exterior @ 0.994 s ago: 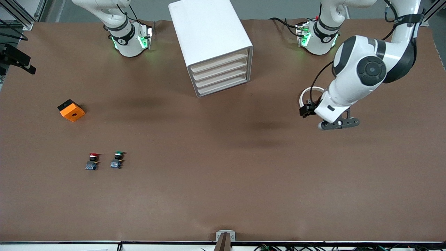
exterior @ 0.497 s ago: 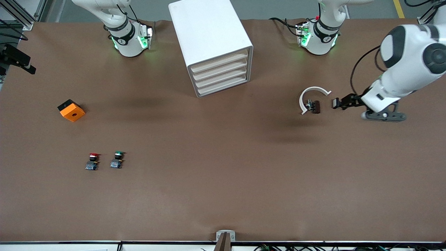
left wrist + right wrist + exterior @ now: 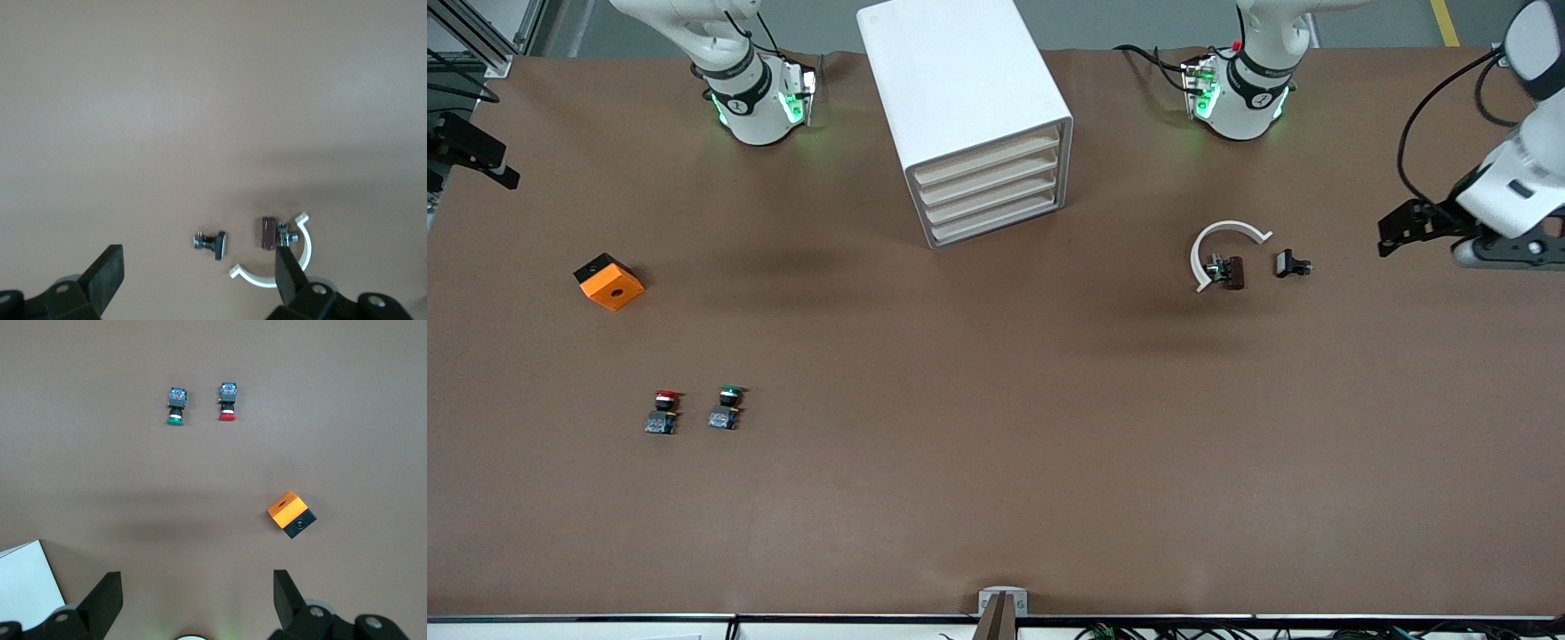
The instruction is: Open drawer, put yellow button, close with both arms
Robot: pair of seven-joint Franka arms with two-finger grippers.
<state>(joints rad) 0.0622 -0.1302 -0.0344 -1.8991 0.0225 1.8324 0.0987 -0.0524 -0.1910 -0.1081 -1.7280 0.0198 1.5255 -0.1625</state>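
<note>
The white cabinet (image 3: 960, 80) stands between the two arm bases. All its drawers are shut, and the drawer (image 3: 987, 160) is the top one. The yellow button is out of view. My left gripper (image 3: 1392, 233) hangs open and empty over the table at the left arm's end. In its wrist view the left gripper (image 3: 197, 280) looks down at small parts on the table. My right gripper (image 3: 197, 600) is open and empty, high over the table at the right arm's end. The front view shows the right arm's base and, at the left edge, its gripper.
A white curved piece (image 3: 1209, 244), a small brown part (image 3: 1227, 271) and a small black part (image 3: 1291, 264) lie near the left gripper. An orange box (image 3: 608, 281), a red-capped button (image 3: 663, 412) and a green-capped button (image 3: 727, 407) lie toward the right arm's end.
The left arm has swung away from the white curved piece toward its own end of the table, uncovering the small parts there. The right arm has not visibly moved.
</note>
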